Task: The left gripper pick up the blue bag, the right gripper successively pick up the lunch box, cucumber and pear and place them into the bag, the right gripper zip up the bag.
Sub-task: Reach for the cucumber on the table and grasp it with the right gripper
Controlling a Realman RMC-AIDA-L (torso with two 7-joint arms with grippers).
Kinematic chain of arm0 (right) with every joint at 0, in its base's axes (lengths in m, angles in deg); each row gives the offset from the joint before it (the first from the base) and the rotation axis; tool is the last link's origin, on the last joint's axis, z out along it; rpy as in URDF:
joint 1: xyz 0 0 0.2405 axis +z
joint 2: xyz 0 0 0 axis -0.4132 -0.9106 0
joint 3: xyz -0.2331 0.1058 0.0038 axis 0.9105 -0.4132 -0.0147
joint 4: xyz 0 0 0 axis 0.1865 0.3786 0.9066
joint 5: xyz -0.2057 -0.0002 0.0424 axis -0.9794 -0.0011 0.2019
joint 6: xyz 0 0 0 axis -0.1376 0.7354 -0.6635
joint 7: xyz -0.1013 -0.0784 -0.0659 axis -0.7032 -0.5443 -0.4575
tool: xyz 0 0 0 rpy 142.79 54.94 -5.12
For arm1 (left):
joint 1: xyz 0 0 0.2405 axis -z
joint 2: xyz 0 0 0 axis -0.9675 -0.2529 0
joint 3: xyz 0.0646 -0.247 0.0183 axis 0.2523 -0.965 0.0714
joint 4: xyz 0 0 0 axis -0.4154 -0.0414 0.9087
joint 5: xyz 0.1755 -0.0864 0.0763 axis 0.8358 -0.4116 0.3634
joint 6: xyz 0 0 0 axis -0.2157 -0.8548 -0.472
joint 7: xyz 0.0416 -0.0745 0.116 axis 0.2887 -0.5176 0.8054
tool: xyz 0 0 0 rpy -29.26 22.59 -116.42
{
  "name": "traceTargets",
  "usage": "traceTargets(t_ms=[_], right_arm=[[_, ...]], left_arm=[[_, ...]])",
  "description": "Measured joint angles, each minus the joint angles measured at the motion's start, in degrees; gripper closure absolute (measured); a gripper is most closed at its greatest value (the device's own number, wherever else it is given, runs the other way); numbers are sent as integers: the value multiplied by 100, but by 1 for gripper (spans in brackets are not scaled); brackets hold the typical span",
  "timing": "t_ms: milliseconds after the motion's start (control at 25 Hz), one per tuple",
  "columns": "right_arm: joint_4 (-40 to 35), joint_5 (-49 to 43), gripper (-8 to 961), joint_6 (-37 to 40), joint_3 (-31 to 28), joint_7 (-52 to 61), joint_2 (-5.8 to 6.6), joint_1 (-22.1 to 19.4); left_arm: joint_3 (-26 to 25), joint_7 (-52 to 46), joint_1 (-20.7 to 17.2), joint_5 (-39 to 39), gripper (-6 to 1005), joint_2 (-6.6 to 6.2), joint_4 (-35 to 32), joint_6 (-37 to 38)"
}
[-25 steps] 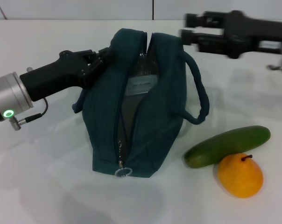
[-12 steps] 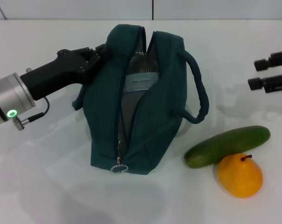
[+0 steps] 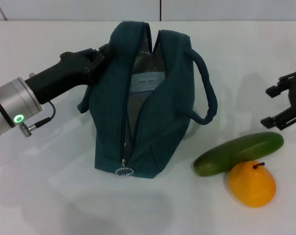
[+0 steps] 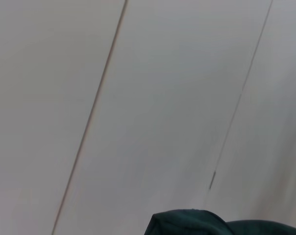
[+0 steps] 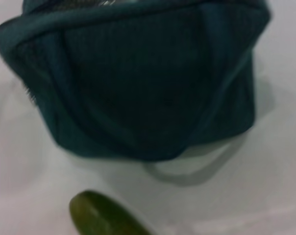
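The blue bag [image 3: 148,98] stands on the white surface [image 3: 50,196], its top zipper undone so the mouth gapes in a long slit from the far end down to the zipper pull ring [image 3: 124,172] at the near end. Inside the opening I can see the lunch box [image 3: 145,83], a clear container with a white label, sitting between the bag's two sides. One carry handle [image 3: 207,93] loops out on the bag's right side and droops toward the surface.

The left end effector [image 3: 101,54] comes in from the left on its black arm with the silver cuff and green light, and it is pressed against the upper far corner of the bag's left side; it seems to be pinching the fabric there, though the fingers are mostly hidden by the bag, so I can't tell for certain how they sit. The left wrist view shows only a dark fold of the bag [image 4: 187,223] against the pale wall.

The right end effector [image 3: 290,105] hangs at the right edge, well apart from the bag and just above the far tip of the cucumber [image 3: 238,153], with its two black fingers spread wide and nothing between them.

The cucumber lies at an angle to the right of the bag, and the pear [image 3: 252,184], orange-yellow with a short stem, sits touching its near side. In the right wrist view the bag's side [image 5: 138,83] fills the scene, with one end of the cucumber [image 5: 101,215] in the foreground
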Motion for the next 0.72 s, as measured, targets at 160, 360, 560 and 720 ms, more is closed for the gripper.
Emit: traceTargets(t_ms=[160, 360, 560, 720], right_arm=[[4, -411, 83, 186, 280, 97, -64, 256], [34, -569, 75, 245, 768, 167, -88, 379], [39, -638, 87, 164, 1174, 162, -146, 392], [39, -972, 97, -52, 1355, 162, -311, 409]], left_arm=[[6, 1, 4, -83, 924, -1, 24, -6], [6, 3, 13, -140, 924, -2, 55, -8], [3, 5, 43, -140, 923, -2, 74, -8], [-4, 6, 50, -140, 923, -6, 74, -8]])
